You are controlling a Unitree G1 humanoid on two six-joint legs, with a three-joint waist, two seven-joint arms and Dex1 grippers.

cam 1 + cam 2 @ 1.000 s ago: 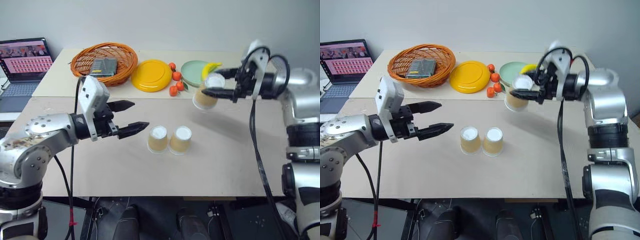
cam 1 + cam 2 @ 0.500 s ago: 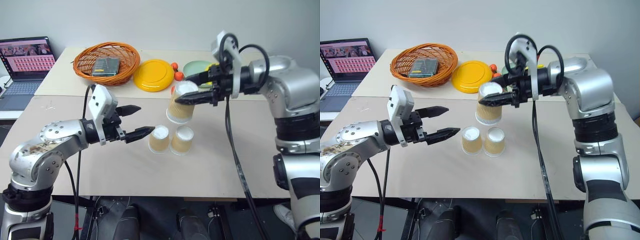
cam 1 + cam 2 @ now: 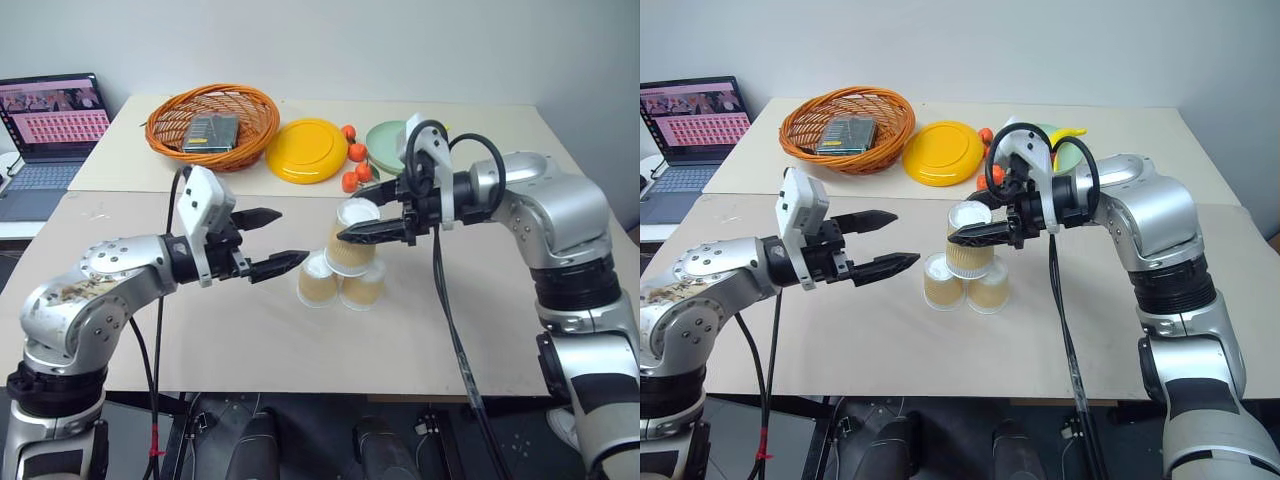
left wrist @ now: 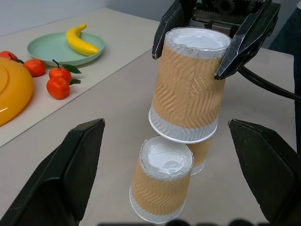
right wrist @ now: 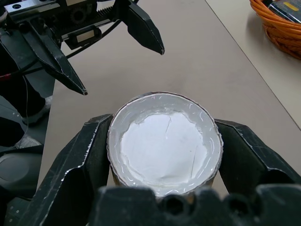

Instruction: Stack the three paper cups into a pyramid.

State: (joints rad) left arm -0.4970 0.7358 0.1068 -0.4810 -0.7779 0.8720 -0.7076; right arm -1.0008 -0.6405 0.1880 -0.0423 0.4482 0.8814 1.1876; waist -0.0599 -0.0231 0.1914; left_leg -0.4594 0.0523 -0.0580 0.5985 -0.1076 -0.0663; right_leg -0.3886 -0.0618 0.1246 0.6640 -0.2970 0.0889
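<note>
Your right gripper [image 3: 358, 220] reaches in from the right, its black fingers clamped on the third tan-brown tapered paper cup [image 3: 353, 238] — held upside down, slightly tilted, just over the two matching upturned cups [image 3: 340, 281] standing side by side mid-table. Whether it touches them you cannot tell. Your left gripper [image 3: 267, 241] hovers level just left of the pair, jaws spread wide and empty. Beyond, the orange wicker basket [image 3: 210, 124], yellow round plate [image 3: 304, 150], small oranges [image 3: 352, 166] and pale green plate [image 3: 385, 136] line the far side — the near tabletop [image 3: 300, 350] lies bare.
</note>
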